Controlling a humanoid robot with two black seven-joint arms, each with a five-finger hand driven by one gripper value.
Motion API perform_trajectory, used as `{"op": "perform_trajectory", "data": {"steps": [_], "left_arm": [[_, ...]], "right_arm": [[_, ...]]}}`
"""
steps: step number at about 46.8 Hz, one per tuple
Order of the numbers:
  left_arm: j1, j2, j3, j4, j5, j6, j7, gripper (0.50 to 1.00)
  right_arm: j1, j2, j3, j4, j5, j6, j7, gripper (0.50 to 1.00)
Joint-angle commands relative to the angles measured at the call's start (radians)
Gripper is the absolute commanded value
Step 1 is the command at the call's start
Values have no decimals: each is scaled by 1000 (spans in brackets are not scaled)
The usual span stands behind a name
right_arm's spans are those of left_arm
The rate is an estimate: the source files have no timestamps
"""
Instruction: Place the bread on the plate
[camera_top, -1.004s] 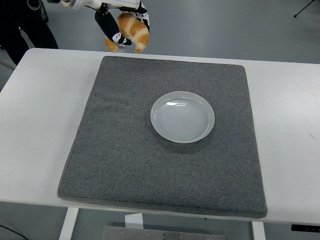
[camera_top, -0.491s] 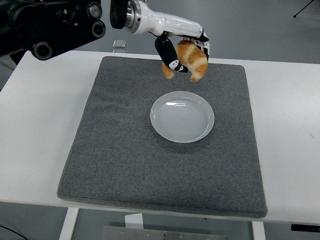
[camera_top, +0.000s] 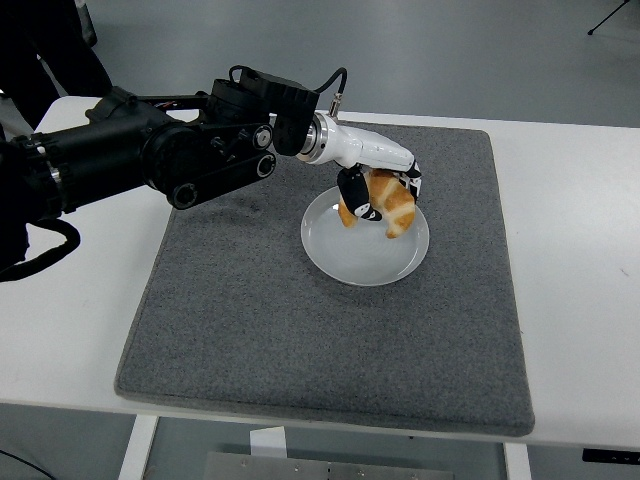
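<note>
- My left hand (camera_top: 378, 192) reaches in from the left edge of the table (camera_top: 570, 200), over the gray mat (camera_top: 250, 320), and is wrapped around the bread (camera_top: 392, 203), a golden croissant.
- My fingers (camera_top: 352, 196) are curled about it, a dark one across its near-left side and the white back of the hand over its top. The grip looks firm rather than crushing.
- The bread hangs under my palm over the far half of the white plate (camera_top: 345, 255), which sits right of the mat's centre. Its lower tip points down toward the dish. I cannot tell whether that tip already touches the plate or hangs just above it.
- I judge the step in hand to be the set-down; the carry looks all but finished.
- To do it well, I should sink straight down until the bread bears on the plate before I loosen anything, so it does not drop and roll.
- I would aim a little toward the plate's middle, since the bread now sits toward the far rim, and a curved loaf can tip over a shallow edge.
- I should open all the fingers together and lift straight up, so that no fingertip drags the crust sideways.
- The plate is light and loose on the mat, so I must not press on its rim.
- My right arm is nowhere in view.
</note>
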Motion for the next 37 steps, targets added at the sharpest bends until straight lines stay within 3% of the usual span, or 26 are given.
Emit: {"op": "perform_trajectory", "data": {"steps": [1,37], "left_arm": [[13,-14,1,12,2,2,2,500],[50,-31,90,35,24,25,8,500]], "right_arm": [[0,0,1,0,0,0,0,952],[0,0,-1,0,0,0,0,952]]}}
